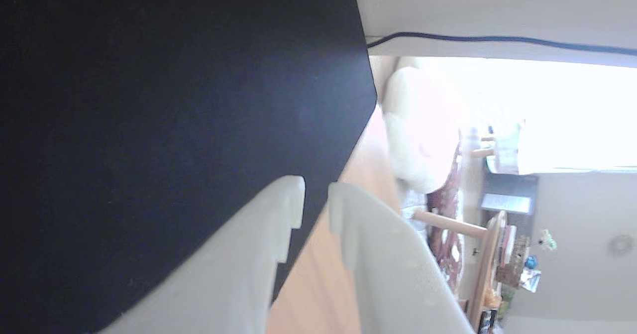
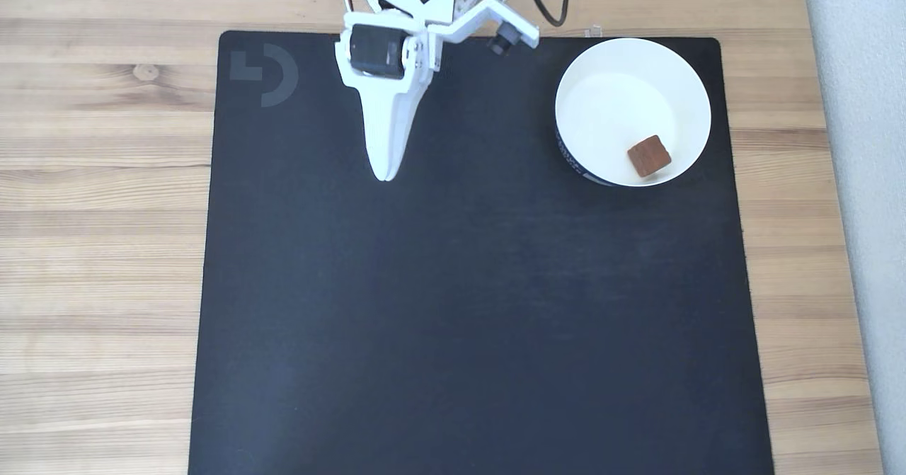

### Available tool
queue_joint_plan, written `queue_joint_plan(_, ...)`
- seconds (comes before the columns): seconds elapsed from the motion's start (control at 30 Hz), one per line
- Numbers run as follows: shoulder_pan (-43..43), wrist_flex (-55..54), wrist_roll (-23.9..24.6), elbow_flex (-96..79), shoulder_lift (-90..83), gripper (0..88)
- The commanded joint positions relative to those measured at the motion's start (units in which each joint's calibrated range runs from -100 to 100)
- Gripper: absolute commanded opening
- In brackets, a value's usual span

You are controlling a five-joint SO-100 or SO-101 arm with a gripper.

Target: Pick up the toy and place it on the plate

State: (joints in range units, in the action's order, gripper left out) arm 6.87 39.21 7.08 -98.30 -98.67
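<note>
Tool (image 1: 316, 202) empty — red-brown blocky toy (image 2: 649, 156) in plate (image 2: 580, 86).

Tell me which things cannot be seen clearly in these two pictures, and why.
- Arm: in the fixed view the top edge cuts it off above the claw.
- Band on the plate: print too small to read in the fixed view.
- Toy: its surface detail is too small there.
- Room behind the claw in the wrist view: washed out by window glare and blurred.
</note>
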Motion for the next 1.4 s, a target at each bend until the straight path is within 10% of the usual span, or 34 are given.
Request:
queue_joint_plan(0.0, 0.2, 0.5, -1.23, -0.89, -0.58, 2.3)
queue_joint_plan(1.37, -0.97, 13.79, -7.55, -1.07, -0.58, 2.6)
